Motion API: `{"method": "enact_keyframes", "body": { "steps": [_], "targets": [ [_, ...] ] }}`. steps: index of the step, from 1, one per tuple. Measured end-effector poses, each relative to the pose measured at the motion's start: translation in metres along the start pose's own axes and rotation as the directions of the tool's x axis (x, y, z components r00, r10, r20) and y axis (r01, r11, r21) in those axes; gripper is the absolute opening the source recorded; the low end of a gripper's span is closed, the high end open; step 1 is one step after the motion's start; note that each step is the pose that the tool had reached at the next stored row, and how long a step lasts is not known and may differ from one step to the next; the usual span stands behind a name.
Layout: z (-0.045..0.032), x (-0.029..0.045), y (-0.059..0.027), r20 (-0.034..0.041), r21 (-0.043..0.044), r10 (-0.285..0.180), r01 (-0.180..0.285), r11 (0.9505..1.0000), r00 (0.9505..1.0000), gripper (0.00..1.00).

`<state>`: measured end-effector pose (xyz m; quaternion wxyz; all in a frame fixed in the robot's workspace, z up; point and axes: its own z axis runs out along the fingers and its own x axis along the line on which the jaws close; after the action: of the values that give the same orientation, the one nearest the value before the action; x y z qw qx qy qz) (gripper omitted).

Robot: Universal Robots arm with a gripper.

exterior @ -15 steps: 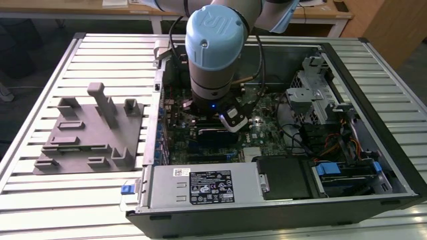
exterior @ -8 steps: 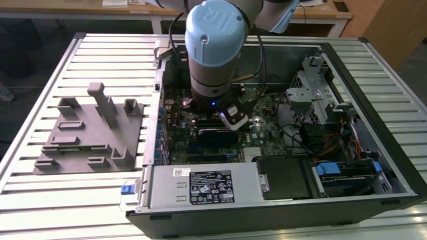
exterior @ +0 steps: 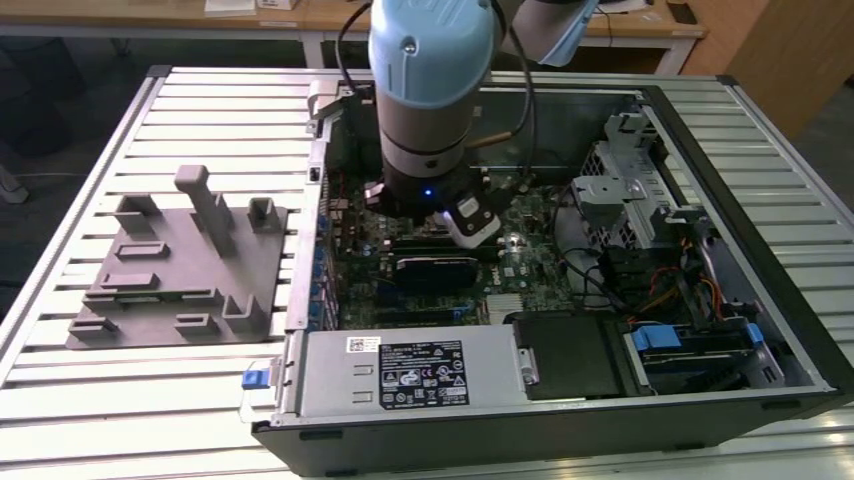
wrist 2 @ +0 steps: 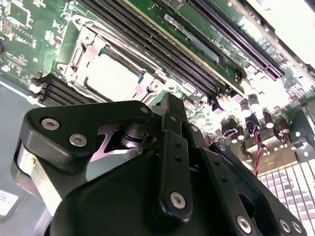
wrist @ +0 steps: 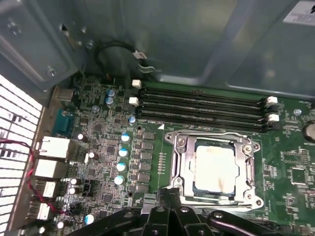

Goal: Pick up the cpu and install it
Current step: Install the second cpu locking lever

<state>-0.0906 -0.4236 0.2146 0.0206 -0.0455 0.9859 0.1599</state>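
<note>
Hanging inside the open computer case [exterior: 747, 330], the arm's gripper [wrist 2: 170, 105] hovers low over the green motherboard [wrist: 108, 147], just beside the metal-framed socket [wrist: 179, 162]. The cpu [wrist: 215, 167] sits flat within that socket (its pale silvery top faces up in both wrist views), next to the row of black memory slots [wrist: 197, 110], and the claw does not touch it. The claw is clenched shut on nothing; the grey plastic fixture [exterior: 180, 270] stands apart on the slatted table [exterior: 80, 180], toward the exterior view's left.
</note>
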Motion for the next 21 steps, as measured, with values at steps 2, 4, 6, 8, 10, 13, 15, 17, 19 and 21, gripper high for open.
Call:
{"method": "enact_keyframes", "body": {
  "steps": [2, 4, 6, 8, 10, 13, 15, 17, 19, 21],
  "targets": [
    [-0.0031, -0.0002, 0.0010, -0.0002, 0.0011, 0.000, 0.000, 1.0000, 1.0000, 0.11],
    [-0.0041, -0.0003, 0.0014, -0.0001, 0.0030, 0.000, 0.000, 1.0000, 1.0000, 0.11],
    [-0.0042, -0.0005, 0.0014, -0.0005, 0.0118, 0.001, -0.001, 0.9999, 1.0000, 0.11],
    [-0.0042, -0.0021, 0.0012, 0.0005, 0.0224, 0.007, -0.007, 0.9997, 1.0000, 0.11],
    [-0.0041, -0.0042, 0.0012, 0.0019, 0.0346, 0.014, -0.014, 0.9993, 0.9999, 0.11],
    [-0.0037, -0.0088, 0.0013, 0.0036, 0.0498, 0.022, -0.022, 0.9985, 0.9997, 0.11],
    [-0.0033, -0.0121, 0.0019, 0.0043, 0.0585, 0.026, -0.026, 0.9979, 0.9996, 0.11],
    [-0.0028, -0.0149, 0.0030, 0.0045, 0.0665, 0.028, -0.028, 0.9974, 0.9996, 0.11],
    [-0.0021, -0.0171, 0.0049, 0.0045, 0.0748, 0.029, -0.030, 0.9968, 0.9996, 0.11],
    [-0.0011, -0.0190, 0.0075, 0.0040, 0.0842, 0.030, -0.030, 0.9960, 0.9996, 0.11]
  ]
}}
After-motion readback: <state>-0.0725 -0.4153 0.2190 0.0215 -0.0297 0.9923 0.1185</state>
